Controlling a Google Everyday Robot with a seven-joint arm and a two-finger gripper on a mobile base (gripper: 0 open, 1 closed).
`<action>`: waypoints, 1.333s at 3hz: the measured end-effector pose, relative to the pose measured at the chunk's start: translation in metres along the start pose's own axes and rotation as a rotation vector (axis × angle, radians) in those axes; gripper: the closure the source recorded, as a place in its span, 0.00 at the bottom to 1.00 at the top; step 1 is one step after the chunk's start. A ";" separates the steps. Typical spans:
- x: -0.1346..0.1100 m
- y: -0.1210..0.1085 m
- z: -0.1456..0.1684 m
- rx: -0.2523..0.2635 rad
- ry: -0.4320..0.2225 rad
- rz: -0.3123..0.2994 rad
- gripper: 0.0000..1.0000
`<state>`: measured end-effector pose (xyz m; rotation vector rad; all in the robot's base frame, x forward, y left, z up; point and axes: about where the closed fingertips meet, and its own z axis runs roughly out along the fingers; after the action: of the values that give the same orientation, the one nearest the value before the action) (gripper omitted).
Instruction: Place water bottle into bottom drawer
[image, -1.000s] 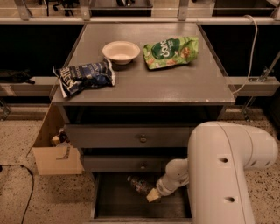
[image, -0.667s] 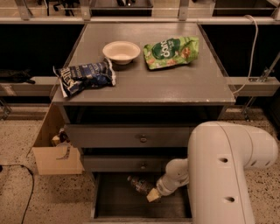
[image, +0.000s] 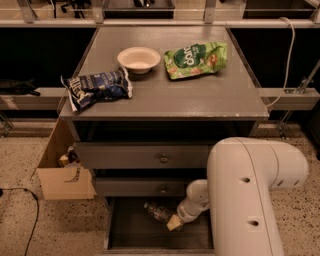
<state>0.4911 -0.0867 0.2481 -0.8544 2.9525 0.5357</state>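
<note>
The bottom drawer is pulled open under the cabinet, a shallow tray with a dark floor and thin grey side walls. The water bottle lies on its side inside it, near the back, cap end to the left. My gripper reaches down into the drawer at the bottle's right end, with a pale fingertip showing. The white arm hides the drawer's right part.
The cabinet top holds a dark blue chip bag, a white bowl and a green chip bag. Two upper drawers with round knobs are shut. A cardboard box stands on the floor at left, with a black cable beside it.
</note>
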 end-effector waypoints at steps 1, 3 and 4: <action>0.008 -0.012 0.023 0.014 0.086 0.054 1.00; 0.030 -0.016 0.031 0.022 0.156 0.097 1.00; 0.026 -0.013 0.034 0.048 0.141 0.090 1.00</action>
<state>0.4738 -0.0992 0.2094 -0.7895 3.1297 0.4230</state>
